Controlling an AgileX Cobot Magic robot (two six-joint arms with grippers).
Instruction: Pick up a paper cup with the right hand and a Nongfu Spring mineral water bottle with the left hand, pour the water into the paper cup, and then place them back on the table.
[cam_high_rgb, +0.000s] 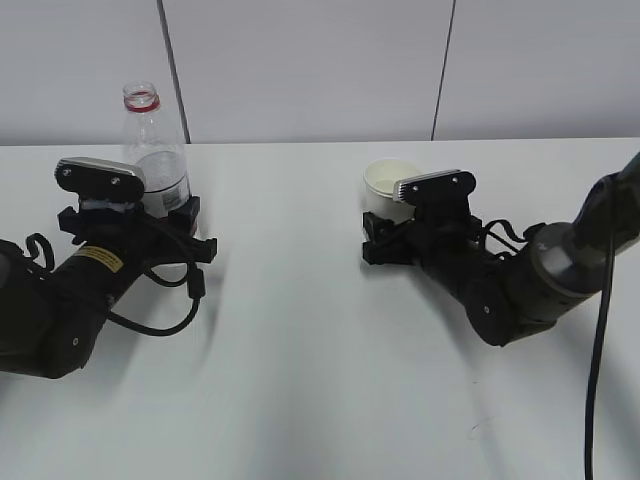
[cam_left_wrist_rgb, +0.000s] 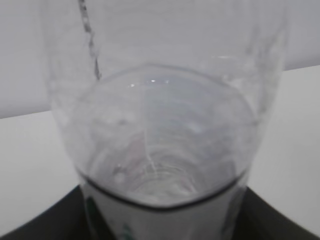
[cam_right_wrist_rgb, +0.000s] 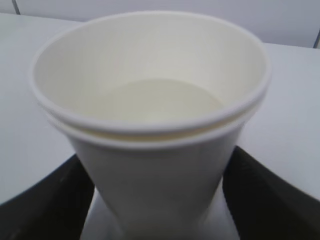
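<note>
The Nongfu Spring mineral water bottle (cam_high_rgb: 155, 150) stands upright on the table (cam_high_rgb: 300, 330) at the back left, uncapped, with a red neck ring and some water in it. My left gripper (cam_high_rgb: 165, 213) is shut around its lower body. In the left wrist view the bottle (cam_left_wrist_rgb: 160, 125) fills the frame between the dark fingers (cam_left_wrist_rgb: 40, 227). The paper cup (cam_high_rgb: 388, 185) stands on the table right of the middle, and my right gripper (cam_high_rgb: 385, 240) is shut on its lower part. In the right wrist view the cup (cam_right_wrist_rgb: 150, 165) sits between the black fingers (cam_right_wrist_rgb: 45, 200). Its rim looks doubled.
A pale wall with vertical seams stands behind the table's far edge. A small dark scuff (cam_high_rgb: 480, 428) marks the tabletop near the front right. A black cable (cam_high_rgb: 597, 350) hangs down at the right edge. Bare white tabletop lies between the two arms.
</note>
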